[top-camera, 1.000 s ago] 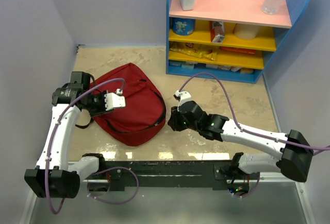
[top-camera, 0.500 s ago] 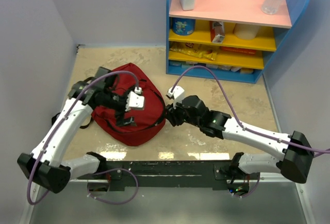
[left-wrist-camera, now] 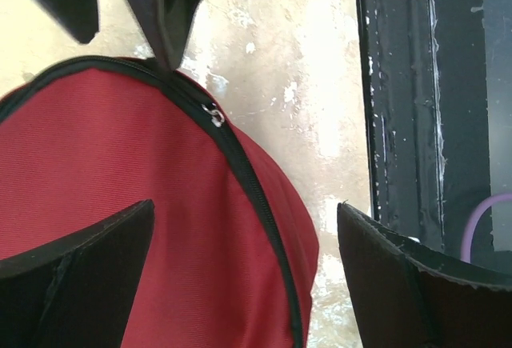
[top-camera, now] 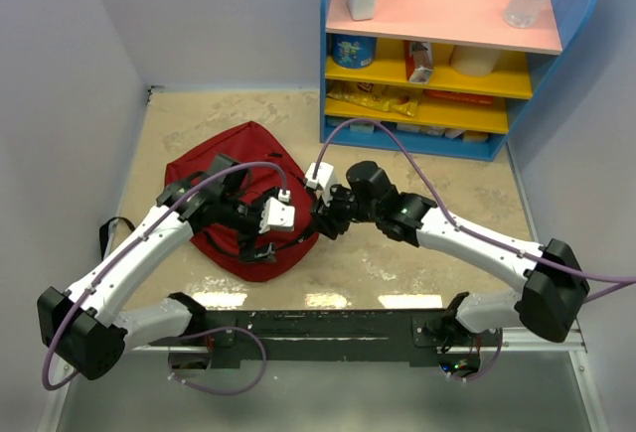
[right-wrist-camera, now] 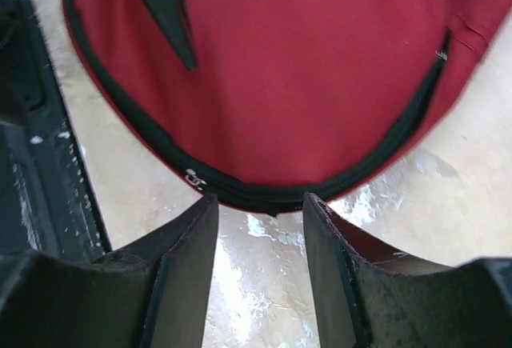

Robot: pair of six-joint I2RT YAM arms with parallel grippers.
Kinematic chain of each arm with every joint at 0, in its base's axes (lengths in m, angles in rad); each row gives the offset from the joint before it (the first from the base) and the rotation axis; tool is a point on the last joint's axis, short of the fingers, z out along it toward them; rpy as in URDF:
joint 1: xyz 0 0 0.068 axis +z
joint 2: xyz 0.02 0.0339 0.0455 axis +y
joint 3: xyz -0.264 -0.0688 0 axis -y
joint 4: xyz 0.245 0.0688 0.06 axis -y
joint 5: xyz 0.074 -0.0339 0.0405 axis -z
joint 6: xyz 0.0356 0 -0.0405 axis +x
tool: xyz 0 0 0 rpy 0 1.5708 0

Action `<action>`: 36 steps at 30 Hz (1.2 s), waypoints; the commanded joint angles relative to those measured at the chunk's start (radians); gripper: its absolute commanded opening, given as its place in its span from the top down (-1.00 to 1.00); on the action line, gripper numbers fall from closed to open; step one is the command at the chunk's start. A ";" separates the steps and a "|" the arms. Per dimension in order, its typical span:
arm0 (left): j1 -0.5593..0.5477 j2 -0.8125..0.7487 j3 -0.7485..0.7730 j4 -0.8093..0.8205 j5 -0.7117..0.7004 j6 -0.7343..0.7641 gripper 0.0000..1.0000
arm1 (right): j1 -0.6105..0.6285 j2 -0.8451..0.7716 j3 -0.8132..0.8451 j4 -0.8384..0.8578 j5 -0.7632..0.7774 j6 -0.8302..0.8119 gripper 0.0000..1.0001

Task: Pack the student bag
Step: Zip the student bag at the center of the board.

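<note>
Student bag: lies flat on the table, left of centre, its near rim towards the black rail. No books or other items to pack show beside it.
Zipper: the black track curves along the rim and looks shut over the stretch in view. A small metal slider sits on it, and its pull tab is too small to make out.
Right gripper: hovering by the bag's right-hand rim, jaws parted by a narrow gap, holding nothing, with the track just past the tips.
Left gripper: hovers over the same rim with jaws spread wide and empty. The right one's dark fingers show just beyond.
Step, as I judge it: getting the bag open, one arm pinning the cloth and the other working the slider.
Risk, missed slider: it is tiny and lies flat, so the jaws may close on bare track or on a fold of cloth instead.
Risk, bag dragging: the fabric is soft and nothing pins it, so a pull along the zipper would likely slide or bunch the whole bag rather than open it.
Risk, arms meeting: both grippers crowd one short stretch of rim, and a small error could knock fingers together.
Risk, rail: the rim lies near the black rail, so a low approach could scrape it.
Shelf unit: well apart at the far right, out of play here.
</note>
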 commanded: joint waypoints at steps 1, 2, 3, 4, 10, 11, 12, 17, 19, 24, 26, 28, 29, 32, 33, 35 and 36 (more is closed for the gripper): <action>-0.019 -0.037 -0.036 0.081 -0.029 -0.062 -0.92 | -0.033 0.028 0.062 -0.036 -0.196 -0.092 -0.01; -0.021 -0.039 -0.040 0.078 -0.036 -0.061 -0.91 | -0.039 0.031 0.064 -0.033 -0.212 -0.094 -0.04; -0.021 -0.040 -0.043 0.078 -0.037 -0.059 -0.91 | -0.048 0.032 0.062 -0.029 -0.222 -0.097 -0.07; -0.021 -0.043 -0.044 0.081 -0.039 -0.058 -0.91 | -0.051 0.034 0.058 -0.017 -0.224 -0.097 -0.09; -0.021 -0.056 -0.055 0.081 -0.034 -0.053 -0.92 | -0.065 0.091 0.079 -0.033 -0.236 -0.106 -0.25; -0.021 -0.056 -0.066 0.081 -0.031 -0.050 -0.92 | -0.068 0.098 0.084 -0.036 -0.241 -0.108 -0.25; -0.021 -0.057 -0.070 0.081 -0.030 -0.052 -0.92 | -0.071 0.108 0.087 -0.038 -0.248 -0.111 -0.25; -0.029 -0.054 -0.089 0.086 -0.019 -0.050 -0.91 | -0.080 0.173 0.105 -0.067 -0.287 -0.131 -0.25; -0.032 -0.048 -0.090 0.089 -0.020 -0.045 -0.89 | -0.080 0.180 0.105 -0.078 -0.282 -0.140 -0.25; -0.041 -0.042 -0.099 0.101 -0.019 -0.047 -0.84 | -0.083 0.192 0.101 -0.073 -0.301 -0.137 -0.19; -0.046 -0.040 -0.107 0.110 -0.022 -0.045 -0.81 | -0.083 0.216 0.117 -0.087 -0.316 -0.140 -0.10; -0.049 -0.042 -0.118 0.116 -0.029 -0.044 -0.79 | -0.083 0.230 0.124 -0.113 -0.344 -0.143 0.10; -0.052 -0.040 -0.122 0.124 -0.033 -0.045 -0.77 | -0.083 0.242 0.127 -0.116 -0.353 -0.142 0.17; -0.056 -0.039 -0.135 0.144 -0.045 -0.050 -0.70 | -0.083 0.256 0.121 -0.127 -0.371 -0.135 0.59; -0.058 -0.036 -0.138 0.148 -0.049 -0.053 -0.68 | -0.083 0.258 0.121 -0.131 -0.376 -0.134 0.76; -0.062 -0.034 -0.144 0.167 -0.056 -0.067 -0.65 | -0.085 0.259 0.121 -0.139 -0.388 -0.128 0.88; -0.062 -0.036 -0.145 0.174 -0.060 -0.074 -0.63 | -0.083 0.253 0.121 -0.144 -0.388 -0.123 0.94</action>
